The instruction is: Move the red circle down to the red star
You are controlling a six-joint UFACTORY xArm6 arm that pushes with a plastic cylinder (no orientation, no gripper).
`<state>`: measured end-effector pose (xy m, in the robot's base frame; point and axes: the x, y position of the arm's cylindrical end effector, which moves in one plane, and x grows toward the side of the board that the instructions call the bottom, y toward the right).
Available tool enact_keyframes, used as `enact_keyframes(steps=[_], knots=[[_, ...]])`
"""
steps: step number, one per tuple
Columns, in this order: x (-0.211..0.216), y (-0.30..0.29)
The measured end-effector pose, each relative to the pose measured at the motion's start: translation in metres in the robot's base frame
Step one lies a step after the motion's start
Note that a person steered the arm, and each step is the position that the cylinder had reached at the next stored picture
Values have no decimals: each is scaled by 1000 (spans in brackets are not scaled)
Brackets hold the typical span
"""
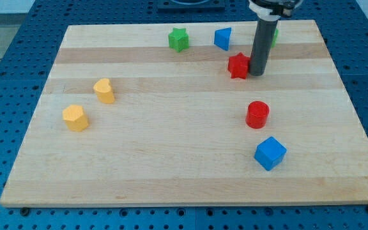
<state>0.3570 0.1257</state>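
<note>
The red circle (257, 114) is a short red cylinder on the wooden board, right of centre. The red star (238, 66) lies above it, toward the view's top. My tip (257, 73) rests on the board right beside the red star, at its right side, and seems to touch it. The tip is well above the red circle in the view, apart from it.
A blue cube (270, 153) lies just below the red circle. A blue block (222, 39) and a green star (178, 39) lie near the top edge. A green block (274, 36) peeks from behind the rod. A yellow heart (104, 91) and yellow hexagon (75, 118) lie at left.
</note>
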Motion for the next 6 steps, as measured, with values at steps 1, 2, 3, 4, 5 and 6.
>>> enact_keyframes(steps=[1,2,3,4,5,6], knots=[[0,-20],[0,-44],[12,-18],[60,33],[104,52],[134,7]])
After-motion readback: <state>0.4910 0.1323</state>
